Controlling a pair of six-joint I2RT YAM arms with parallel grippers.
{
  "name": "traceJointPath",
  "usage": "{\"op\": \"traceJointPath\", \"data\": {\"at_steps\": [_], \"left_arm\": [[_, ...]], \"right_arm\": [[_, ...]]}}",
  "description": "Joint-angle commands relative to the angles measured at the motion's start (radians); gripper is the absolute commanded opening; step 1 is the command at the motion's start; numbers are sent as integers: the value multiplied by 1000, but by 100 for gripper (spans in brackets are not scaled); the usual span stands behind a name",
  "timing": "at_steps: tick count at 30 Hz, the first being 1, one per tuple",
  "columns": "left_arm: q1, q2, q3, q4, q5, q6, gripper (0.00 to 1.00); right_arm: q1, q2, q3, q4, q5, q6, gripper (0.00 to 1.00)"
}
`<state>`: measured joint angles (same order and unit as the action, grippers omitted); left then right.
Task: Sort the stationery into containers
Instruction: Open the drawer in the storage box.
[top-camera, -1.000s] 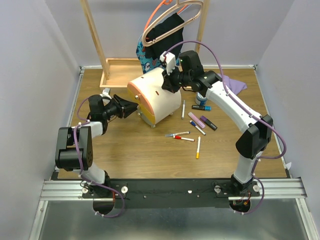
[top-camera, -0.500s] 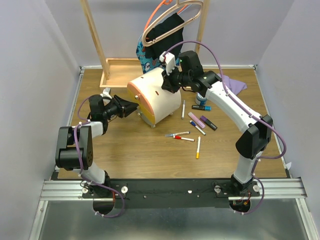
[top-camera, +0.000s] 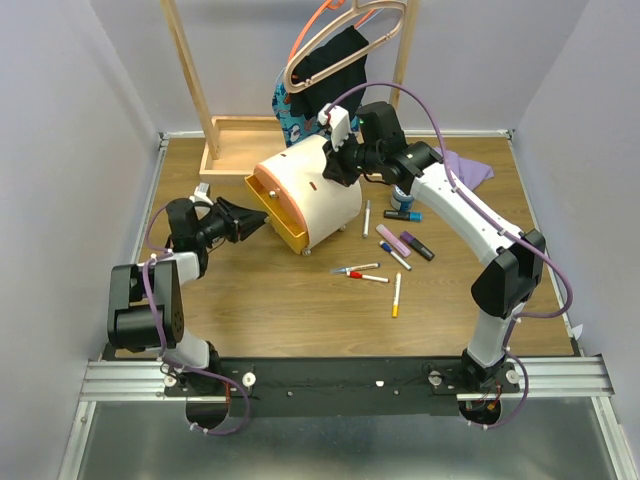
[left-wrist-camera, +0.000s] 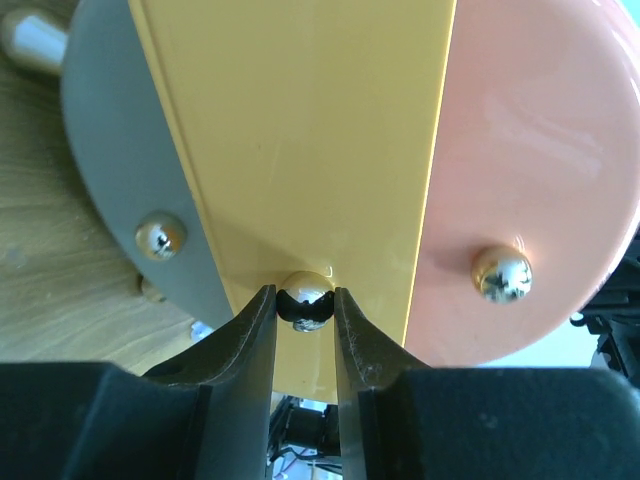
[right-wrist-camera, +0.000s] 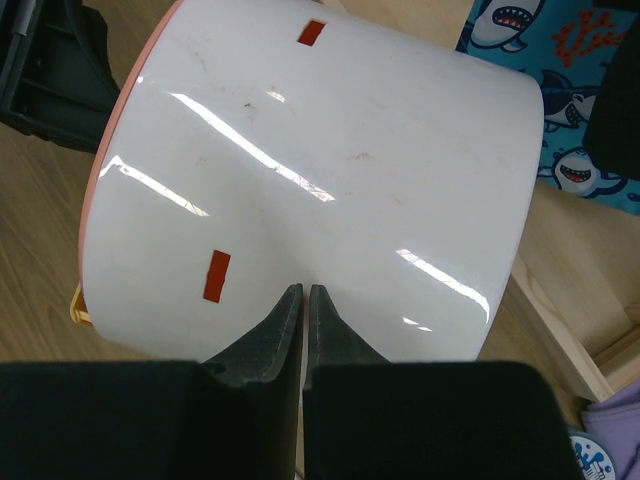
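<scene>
The cream drum-like chest (top-camera: 318, 185) stands at the table's middle back. Its yellow drawer (top-camera: 275, 218) sticks out to the left; the orange drawer (top-camera: 268, 180) above it stays in. My left gripper (top-camera: 258, 221) is shut on the yellow drawer's shiny knob (left-wrist-camera: 305, 297). My right gripper (top-camera: 340, 170) is shut and empty, its tips pressed on the chest's white top (right-wrist-camera: 330, 160). Several pens and markers (top-camera: 398, 248) lie on the wood to the right of the chest. A blue-white tape roll (top-camera: 401, 196) sits by the right arm.
A wooden rack base (top-camera: 240, 140) stands behind the chest, with clothes on hangers (top-camera: 330, 50) above. A purple cloth (top-camera: 467, 168) lies at the back right. The orange drawer knob (left-wrist-camera: 500, 273) and a grey drawer knob (left-wrist-camera: 160, 237) flank the held one.
My left gripper has moved left with the knob, and the yellow drawer has slid out of the chest. My right gripper stays on the chest's top.
</scene>
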<state>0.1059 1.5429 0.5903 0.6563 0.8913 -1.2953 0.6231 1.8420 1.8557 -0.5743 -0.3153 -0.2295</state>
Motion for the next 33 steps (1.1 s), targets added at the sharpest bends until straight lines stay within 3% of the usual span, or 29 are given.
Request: {"op": "traceJointPath", "data": {"at_steps": [1,9,18,24,26,30,33], "left_arm": [[37,-61,-43,-47,37,40,27],[103,-127,-84,-162,110,99,25],[179,-210,-119,-392,172,277,25],[218,-245,-145,-426,166,318,25],[222,-247,-142,-422,144,323,28],[224,-242,-100,-455,126,356,44],[227,-244,-80,-474,144,370,48]], "right_arm": [[7,48,-16,-59,38,-19,13],[7,45,-21,-59,41,-27,13],[9,22,-56,-59,44,-34,13],[7,14,-66,-56,48,-37,13],[9,14,-64,-56,47,-37,13],[9,10,-64,-56,48,-39,13],[9,2,-72,-55,54,-39,13]]}}
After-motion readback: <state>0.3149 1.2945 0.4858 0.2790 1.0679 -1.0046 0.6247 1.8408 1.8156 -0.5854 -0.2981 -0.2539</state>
